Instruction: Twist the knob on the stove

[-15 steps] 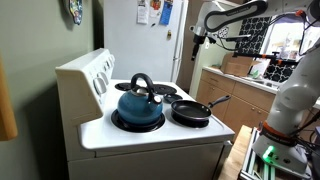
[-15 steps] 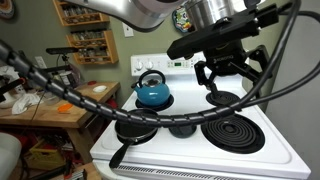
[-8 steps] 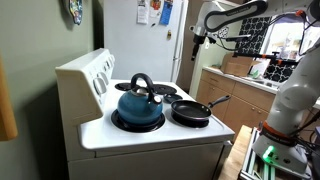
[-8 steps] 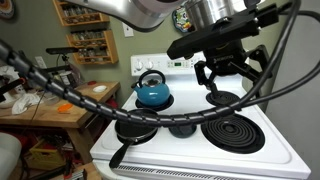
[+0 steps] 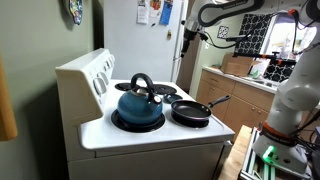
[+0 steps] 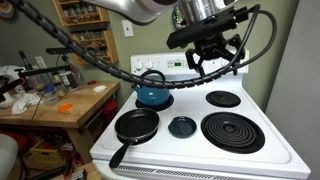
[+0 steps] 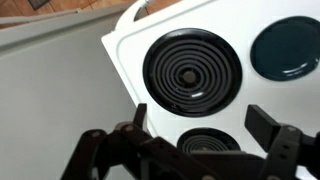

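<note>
In an exterior view a wooden bench point(image 6: 62, 104), cluttered with small items too small to tell apart, stands just left of the stove point(image 6: 180, 150). On the stove's smooth white enamel top, at its front left, sits a round black frying pan point(image 6: 137, 125) with its handle pointing off the front edge. Behind the pan is a glossy blue kettle point(image 6: 152, 93) with a looped black handle. Right of the pan lies a small dark teal disc point(image 6: 181, 126). Beyond it, at the front right, a large black spiral coil burner point(image 6: 233, 131) lies bare, with a smaller coil point(image 6: 223, 98) behind it.

Thick black cables sweep across the stove's left half and partly hide the kettle. The gripper point(image 6: 213, 68) hangs above the front of the stove, touching nothing. In the wrist view its dark fingers point(image 7: 262, 122) are spread wide, with the coils below.

The stove is a boxy white freestanding range. Its raised back panel point(image 5: 88, 72) carries a row of pale knobs point(image 5: 101, 76) behind the kettle, and the black gripper partly screens the panel.
</note>
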Available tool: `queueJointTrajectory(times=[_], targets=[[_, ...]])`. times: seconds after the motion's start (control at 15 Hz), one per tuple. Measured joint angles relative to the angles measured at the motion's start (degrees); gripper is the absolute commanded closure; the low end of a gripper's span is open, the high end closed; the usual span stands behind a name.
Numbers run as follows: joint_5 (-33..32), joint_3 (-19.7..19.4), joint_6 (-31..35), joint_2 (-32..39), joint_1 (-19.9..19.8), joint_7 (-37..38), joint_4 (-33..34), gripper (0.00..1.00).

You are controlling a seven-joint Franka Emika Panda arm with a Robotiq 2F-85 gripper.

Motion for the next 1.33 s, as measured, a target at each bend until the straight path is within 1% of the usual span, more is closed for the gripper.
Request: queueJointTrajectory(times=[0.2,0.4,0.67,1.13,1.33], targets=[[5.56,1.90,-0.11,3.26,2.47,-2.58,3.91,0.00],[9.26,3.53,-0.70,6.89,3.66,-5.14,7.45,0.00],[9.43,4.43,-0.70,9.69,3.77,-6.54,10.09,0.00],[9.57,4.53,-0.40,9.85,3.75,-6.74,10.44,0.00],[12.24,5.44,2.07,11.76,3.77,-9.06,11.70,0.00]])
